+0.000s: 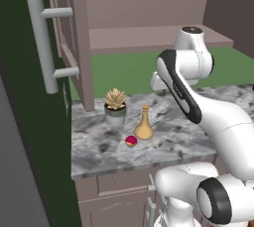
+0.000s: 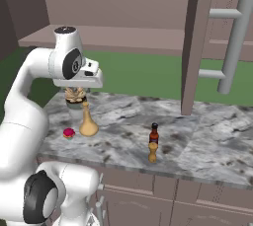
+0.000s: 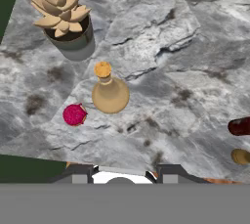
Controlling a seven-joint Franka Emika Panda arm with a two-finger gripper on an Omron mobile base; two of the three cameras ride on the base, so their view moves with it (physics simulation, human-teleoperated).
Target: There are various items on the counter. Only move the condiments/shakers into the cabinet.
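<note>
The jaws (image 3: 119,181) hang high over the desk (image 3: 166,47), nothing between them, and whether they stand parted or nearly closed I cannot tell. Closest is the flask (image 3: 110,93), just ahead of the jaws and well below them, standing upright with its long neck pointing straight up, so I'd judge a plain drop brings the jaws around that neck. Beside it sits the red ball (image 3: 74,114), farther ahead the succulent (image 3: 62,15), off to the side the sauce bottle (image 2: 154,133) over the shaker (image 2: 152,152), and above and beyond them the cabinet (image 1: 149,37) with its door swung wide.
</note>
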